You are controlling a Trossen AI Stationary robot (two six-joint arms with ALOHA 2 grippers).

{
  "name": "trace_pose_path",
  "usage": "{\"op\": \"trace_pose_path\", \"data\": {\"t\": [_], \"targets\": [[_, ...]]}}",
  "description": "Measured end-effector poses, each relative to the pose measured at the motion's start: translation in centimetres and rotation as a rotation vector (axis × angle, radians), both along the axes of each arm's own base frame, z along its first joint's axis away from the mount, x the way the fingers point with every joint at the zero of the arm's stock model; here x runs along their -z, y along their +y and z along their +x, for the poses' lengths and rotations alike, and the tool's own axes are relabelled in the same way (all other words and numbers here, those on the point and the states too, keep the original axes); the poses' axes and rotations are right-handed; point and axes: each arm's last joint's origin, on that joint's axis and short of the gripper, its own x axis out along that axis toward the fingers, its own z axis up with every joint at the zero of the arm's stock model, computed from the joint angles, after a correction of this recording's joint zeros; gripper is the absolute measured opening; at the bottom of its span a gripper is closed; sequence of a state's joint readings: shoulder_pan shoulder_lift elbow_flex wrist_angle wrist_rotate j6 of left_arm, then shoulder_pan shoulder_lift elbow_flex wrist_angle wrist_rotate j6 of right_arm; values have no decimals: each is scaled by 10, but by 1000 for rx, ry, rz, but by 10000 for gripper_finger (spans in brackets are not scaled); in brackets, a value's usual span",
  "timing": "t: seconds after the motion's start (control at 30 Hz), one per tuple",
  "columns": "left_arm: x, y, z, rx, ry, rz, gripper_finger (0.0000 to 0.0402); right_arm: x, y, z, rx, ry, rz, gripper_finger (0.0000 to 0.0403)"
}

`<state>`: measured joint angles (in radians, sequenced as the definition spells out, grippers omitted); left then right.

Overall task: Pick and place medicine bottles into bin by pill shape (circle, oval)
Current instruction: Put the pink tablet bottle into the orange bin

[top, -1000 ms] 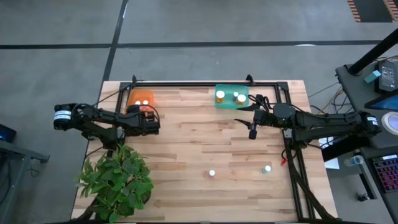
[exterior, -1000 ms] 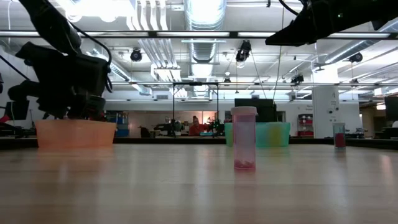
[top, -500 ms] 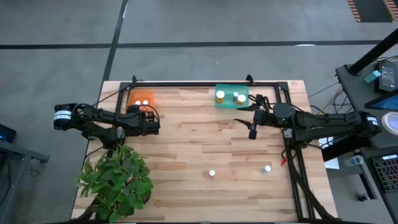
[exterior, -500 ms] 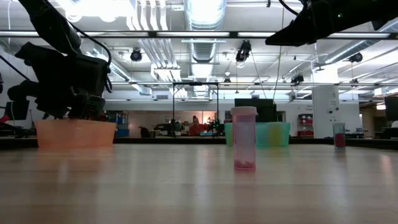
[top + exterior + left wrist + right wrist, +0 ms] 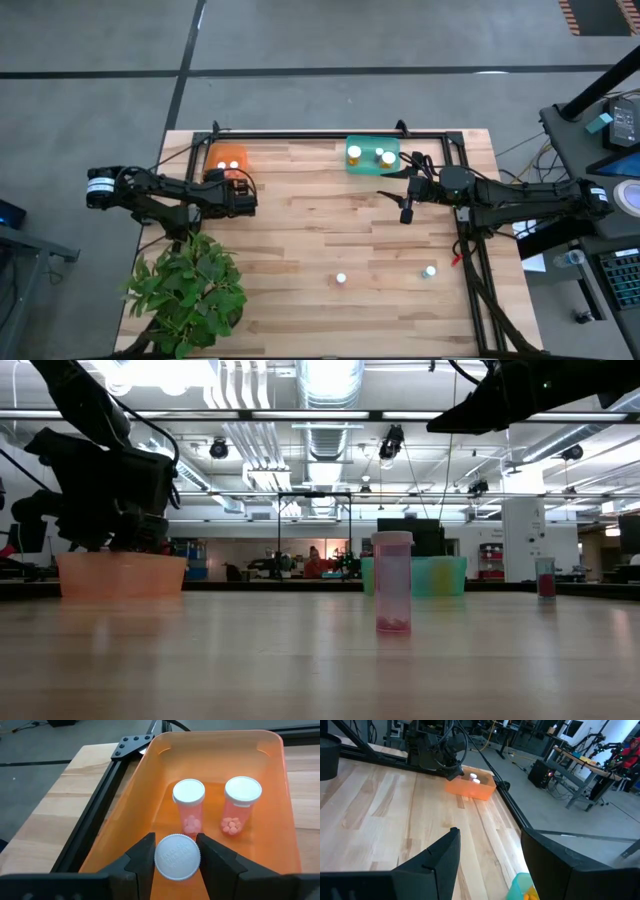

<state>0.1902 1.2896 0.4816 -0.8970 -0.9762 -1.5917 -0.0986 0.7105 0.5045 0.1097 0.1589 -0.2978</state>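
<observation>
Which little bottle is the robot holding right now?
The bottle pinched in the left gripper, above the orange bin. The two others there stand inside, untouched.

Pale wood worktop (image 5: 300,250), glossy plastic bins

The butcher-block planks look smooth and lightly sheened; the orange bin (image 5: 270,785) is translucent glossy plastic, its bottles (image 5: 189,812) clear pink plastic under matt white ribbed caps; the frame rail (image 5: 100,810) is matt black metal.

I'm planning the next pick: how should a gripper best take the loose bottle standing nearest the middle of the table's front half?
The bottle stands upright and alone on the table, white cap up. Probably best to come straight down and close on the round body just under the cap; nothing crowds it, so any side works. The open right gripper hangs nearer.
</observation>
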Motion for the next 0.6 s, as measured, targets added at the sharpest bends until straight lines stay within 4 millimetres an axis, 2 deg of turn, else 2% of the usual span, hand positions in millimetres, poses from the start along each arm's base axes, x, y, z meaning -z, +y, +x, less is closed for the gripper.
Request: {"op": "trace_pose_path", "data": {"t": [0.6], "targets": [[0,0,0,-3,-4,-23,123,0,0,0,0,0,-1,199]]}}
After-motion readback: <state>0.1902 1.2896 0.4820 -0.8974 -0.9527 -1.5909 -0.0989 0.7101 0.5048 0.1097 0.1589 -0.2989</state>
